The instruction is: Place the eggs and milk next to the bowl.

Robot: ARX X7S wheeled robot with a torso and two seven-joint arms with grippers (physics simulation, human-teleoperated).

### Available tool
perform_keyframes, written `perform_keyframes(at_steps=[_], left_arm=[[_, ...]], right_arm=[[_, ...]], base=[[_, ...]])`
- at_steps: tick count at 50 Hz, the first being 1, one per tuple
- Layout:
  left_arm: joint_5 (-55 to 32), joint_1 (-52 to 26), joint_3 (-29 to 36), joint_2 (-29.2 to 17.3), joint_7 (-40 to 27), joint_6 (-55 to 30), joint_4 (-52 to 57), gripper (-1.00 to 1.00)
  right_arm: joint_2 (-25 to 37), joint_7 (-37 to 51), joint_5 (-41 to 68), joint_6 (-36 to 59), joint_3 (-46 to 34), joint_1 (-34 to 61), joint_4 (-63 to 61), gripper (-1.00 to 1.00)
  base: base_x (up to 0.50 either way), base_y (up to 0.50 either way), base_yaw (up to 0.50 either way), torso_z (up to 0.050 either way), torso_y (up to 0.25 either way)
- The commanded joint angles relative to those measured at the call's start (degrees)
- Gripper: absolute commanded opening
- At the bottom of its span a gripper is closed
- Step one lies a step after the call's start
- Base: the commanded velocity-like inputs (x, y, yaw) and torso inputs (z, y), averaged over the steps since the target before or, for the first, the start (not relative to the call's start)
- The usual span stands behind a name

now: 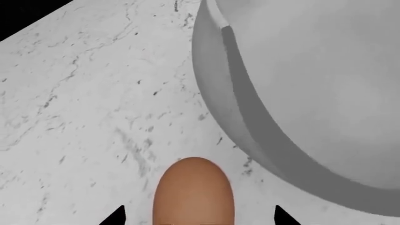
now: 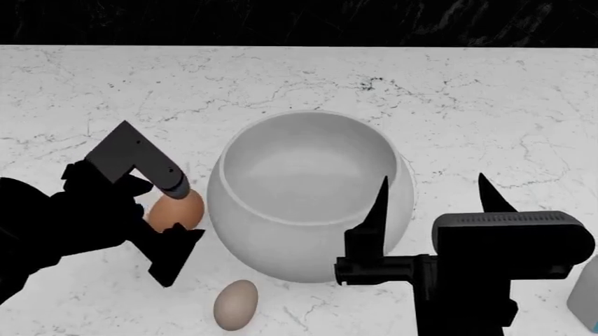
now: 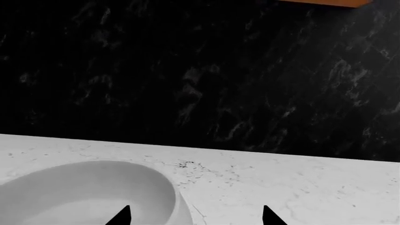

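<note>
Bowl (image 3: 93,194) rim on white marble counter (image 3: 300,187), dark veined wall (image 3: 200,70) behind, two black jaw tips spread apart.

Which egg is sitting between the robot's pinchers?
The orange-brown egg, between the left gripper's fingers beside the bowl. The grey-beige egg lies alone in front of the bowl, nothing around it.

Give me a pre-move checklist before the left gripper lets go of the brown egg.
1. Orange-brown egg between left gripper fingertips: ok.
2. Egg beside the bowl, not inside: ok.
3. Egg resting on the counter: ok.
4. Grey-beige egg already by the bowl: ok.
5. Right gripper open, holding nothing: ok.
6. Milk next to bowl: not ok, at the view's right edge.
</note>
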Motion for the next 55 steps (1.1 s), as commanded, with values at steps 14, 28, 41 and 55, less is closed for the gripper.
perform_keyframes(at_steps=[14,28,41,55], left_arm=[[-5.0,-0.2,-5.5,-3.3,-2.2,-5.0,9.3,1.0],[-8.8,0.8,-11.2,-5.4,-4.8,-7.0,13.3,1.0],[-14.3,4.0,-20.9,-7.2,-11.9,-10.4,19.6,1.0],[-16.0,9.9,-31.2,-7.3,-21.1,-6.6,24.1,1.0]], right_arm=[[0.1,0.4,0.2,0.1,-0.3,0.2,-0.3,1.0],[0.0,0.4,0.5,0.8,-0.8,1.6,-0.2,1.0],[0.2,0.9,0.8,1.3,-0.7,1.7,-0.9,1.0],[0.4,1.3,1.0,1.9,-0.7,2.0,-1.6,1.0]], base=[[0.0,0.0,0.0,0.0,0.0],[0.0,0.0,0.0,0.0,0.0],[0.0,0.0,0.0,0.0,0.0],[0.0,0.0,0.0,0.0,0.0]])
